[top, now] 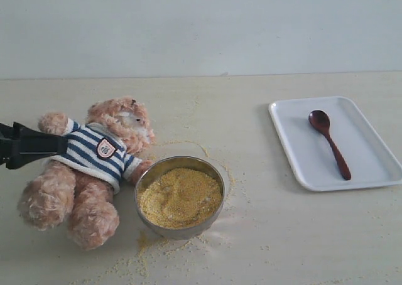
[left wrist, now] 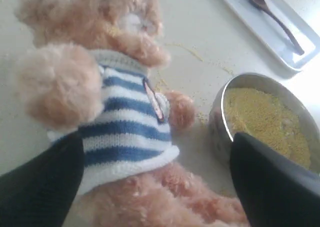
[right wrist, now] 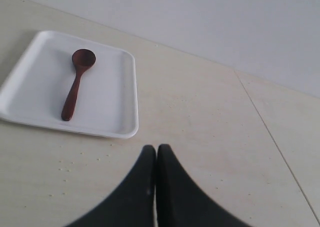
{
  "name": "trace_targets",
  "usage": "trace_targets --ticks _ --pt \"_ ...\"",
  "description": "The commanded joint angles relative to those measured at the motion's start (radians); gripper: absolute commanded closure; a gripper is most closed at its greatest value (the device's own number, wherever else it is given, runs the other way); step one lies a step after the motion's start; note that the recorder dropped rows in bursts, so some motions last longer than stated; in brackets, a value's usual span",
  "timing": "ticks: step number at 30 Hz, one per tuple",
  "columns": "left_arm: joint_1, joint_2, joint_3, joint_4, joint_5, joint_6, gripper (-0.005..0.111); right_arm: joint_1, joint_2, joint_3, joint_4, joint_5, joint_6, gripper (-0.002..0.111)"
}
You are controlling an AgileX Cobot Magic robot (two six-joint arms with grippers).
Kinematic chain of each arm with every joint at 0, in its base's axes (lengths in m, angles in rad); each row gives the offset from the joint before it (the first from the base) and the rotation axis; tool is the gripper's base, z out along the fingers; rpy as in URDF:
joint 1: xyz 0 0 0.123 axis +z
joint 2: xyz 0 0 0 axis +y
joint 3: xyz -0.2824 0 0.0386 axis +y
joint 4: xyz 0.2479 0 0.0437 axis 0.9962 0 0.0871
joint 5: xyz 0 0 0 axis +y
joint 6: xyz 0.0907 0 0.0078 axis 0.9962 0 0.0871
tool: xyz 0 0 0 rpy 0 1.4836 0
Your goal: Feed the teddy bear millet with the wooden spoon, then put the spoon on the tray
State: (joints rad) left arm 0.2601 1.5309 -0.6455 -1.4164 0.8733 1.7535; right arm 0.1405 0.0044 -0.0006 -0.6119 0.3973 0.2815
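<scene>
Wooden spoon (top: 331, 145): small, dark reddish-brown, with an oval bowl and slim handle; it lay flat inside the flat white rectangular plastic tray (top: 295, 131), and neither gripper touched it.
Teddy bear (top: 94, 166): fluffy tan-pink plush in a navy-and-white striped shirt, sprawled on its back just beside the round steel bowl (top: 179, 160) heaped with fine yellow millet (top: 181, 197); loose grains were scattered around.
Left gripper (left wrist: 156, 152): jaws spread wide and holding nothing, one finger on either side of the bear's body.
Right gripper (right wrist: 156, 149): fingers pressed together, empty, near the tray but apart from it.
Step, as judged: the spoon was already on the tray, so only clearing away seemed left.
Doing it well: this would have meant drawing the left arm straight back with the jaws wide, so that neither finger snagged the shirt or nudged the bowl.
</scene>
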Motion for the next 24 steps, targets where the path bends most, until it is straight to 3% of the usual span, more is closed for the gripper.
trace_targets --ticks 1,3,5,6,7,8,11,16,21,24 --pt "-0.002 -0.176 -0.007 -0.007 0.011 -0.095 0.031 -0.003 -0.004 0.001 -0.002 -0.008 0.000 0.109" --pt "-0.002 -0.291 -0.007 -0.053 -0.021 -0.117 0.036 -0.003 -0.004 0.001 -0.002 -0.008 0.000 0.109" --pt "-0.002 -0.424 -0.007 -0.140 -0.161 -0.117 0.052 -0.003 -0.004 0.001 -0.002 -0.008 0.000 0.109" --pt "-0.002 -0.506 -0.007 -0.181 -0.286 -0.117 0.070 -0.003 -0.004 0.001 -0.002 -0.008 0.000 0.109" --pt "-0.002 -0.551 -0.007 -0.192 -0.357 -0.117 0.080 -0.003 -0.004 0.001 -0.002 -0.008 0.000 0.109" --pt "-0.002 -0.627 -0.007 -0.192 -0.486 -0.117 0.101 -0.003 -0.004 0.001 -0.002 -0.008 0.000 0.109" --pt "-0.002 -0.714 0.007 -0.179 -0.627 -0.117 0.102 -0.003 -0.004 0.001 -0.002 -0.008 0.000 0.109" --pt "-0.002 -0.775 0.036 -0.179 -0.702 -0.097 0.102 -0.003 -0.004 0.001 -0.002 -0.008 0.001 0.109" --pt "-0.002 -0.796 0.036 -0.179 -0.650 -0.105 0.102 -0.003 -0.004 0.001 -0.002 -0.008 0.001 0.109" --pt "-0.002 -0.840 0.044 -0.179 -0.496 -0.225 0.102 -0.003 -0.004 0.001 -0.002 -0.008 0.001 0.109"
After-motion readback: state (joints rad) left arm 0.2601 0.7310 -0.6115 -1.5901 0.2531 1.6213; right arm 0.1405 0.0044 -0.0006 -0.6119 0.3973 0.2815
